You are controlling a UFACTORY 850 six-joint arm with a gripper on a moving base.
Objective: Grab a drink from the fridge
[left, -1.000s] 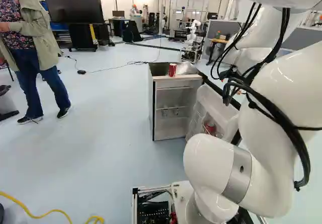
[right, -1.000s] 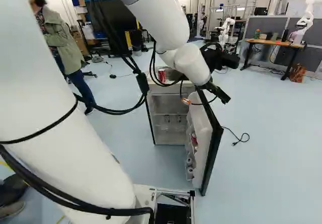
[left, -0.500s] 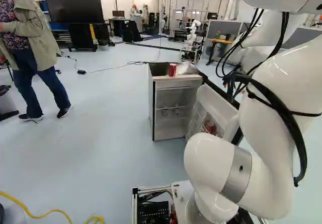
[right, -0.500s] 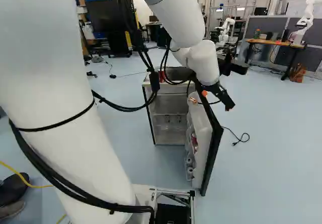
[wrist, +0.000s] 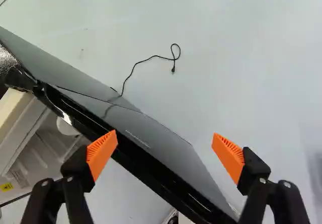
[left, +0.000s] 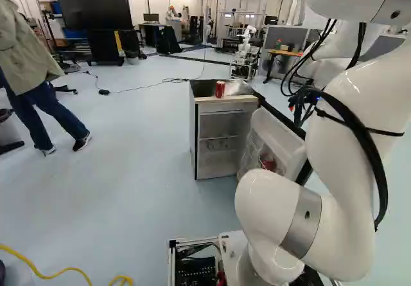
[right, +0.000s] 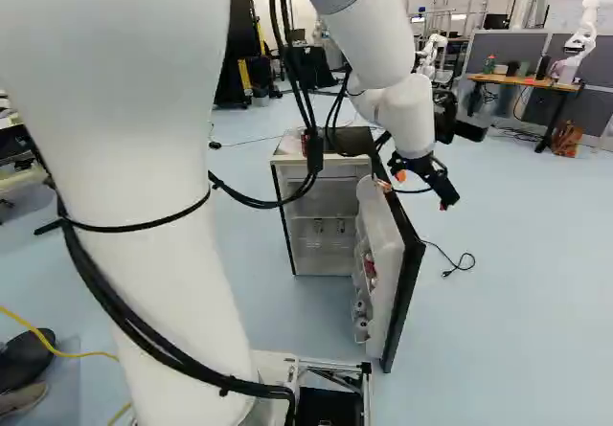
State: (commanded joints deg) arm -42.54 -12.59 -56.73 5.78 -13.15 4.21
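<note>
High beside the open fridge door, the gripper pointed downward with its 2 fingers well apart, nothing held between their orange pads. Across the wrist view, the door's black edge ran between the fingers; contact could not be told. Drinks lay off to the door's inner side, lower than the gripper: 1 red drink in a door rack and, below it, 2 pale containers. Farther out, on top of the fridge, stood 1 red can next to a clear crumpled wrap. That can was plain in the left base view, mostly hidden by the arm's cables in the right base view, and out of the wrist view. Both the right base and wrist views showed a black cord on the floor past the door, unseen in the left base view.
</note>
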